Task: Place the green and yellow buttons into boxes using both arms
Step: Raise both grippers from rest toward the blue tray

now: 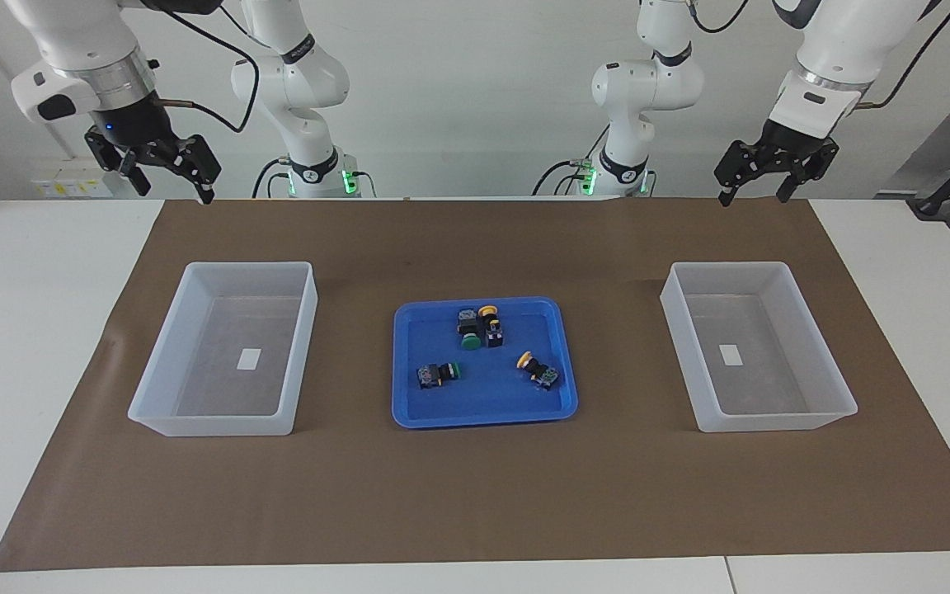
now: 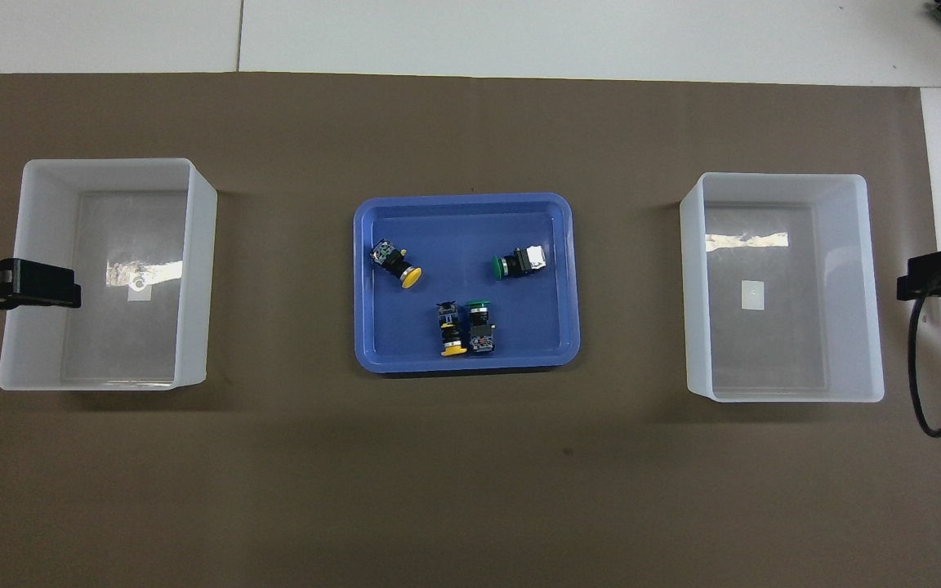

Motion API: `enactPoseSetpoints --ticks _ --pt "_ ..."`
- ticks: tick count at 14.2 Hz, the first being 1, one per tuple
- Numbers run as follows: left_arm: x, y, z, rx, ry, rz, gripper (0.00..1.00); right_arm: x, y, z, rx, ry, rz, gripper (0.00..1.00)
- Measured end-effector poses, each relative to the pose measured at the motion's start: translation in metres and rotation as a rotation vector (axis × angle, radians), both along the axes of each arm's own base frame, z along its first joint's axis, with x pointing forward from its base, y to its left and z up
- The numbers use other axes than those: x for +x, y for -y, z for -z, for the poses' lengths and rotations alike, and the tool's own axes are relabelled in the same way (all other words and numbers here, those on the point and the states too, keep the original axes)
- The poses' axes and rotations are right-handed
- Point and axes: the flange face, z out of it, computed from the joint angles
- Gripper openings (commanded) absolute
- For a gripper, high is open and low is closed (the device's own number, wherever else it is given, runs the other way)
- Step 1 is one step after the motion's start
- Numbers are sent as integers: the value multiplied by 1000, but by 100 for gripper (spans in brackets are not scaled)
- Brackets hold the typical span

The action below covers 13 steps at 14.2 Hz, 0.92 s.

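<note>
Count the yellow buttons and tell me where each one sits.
2, both in the blue tray. One yellow button lies against a green button at the tray's edge nearest the robots. The other yellow button lies alone toward the left arm's end. None appears hidden.

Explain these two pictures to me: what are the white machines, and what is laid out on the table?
They are two robot arms, each ending in a black two-finger gripper. One picture faces them from across the table; the other looks down from above their end. The left gripper and right gripper both hang open in the air at the table's edge, holding nothing. On brown paper lies a blue tray with four push-buttons: two yellow, two green. Beside it at each end stands a white box containing only a small label.
</note>
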Motion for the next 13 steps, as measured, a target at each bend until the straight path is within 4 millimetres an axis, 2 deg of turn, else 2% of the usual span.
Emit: enactPoseSetpoints --ticks 3,4,6,8,13 --pt "21 1 -21 0 -30 0 100 0 -1 0 0 0 -1 100" --pt "34 1 -20 0 -40 0 100 0 -1 0 0 0 -2 100" --pt "57 3 -4 0 -61 0 100 0 -1 0 0 0 -2 100" --pt "70 4 13 0 -77 1 100 0 -1 0 0 0 -2 100" --pt "73 5 32 -1 -63 2 100 0 -1 1 0 -2 -2 100"
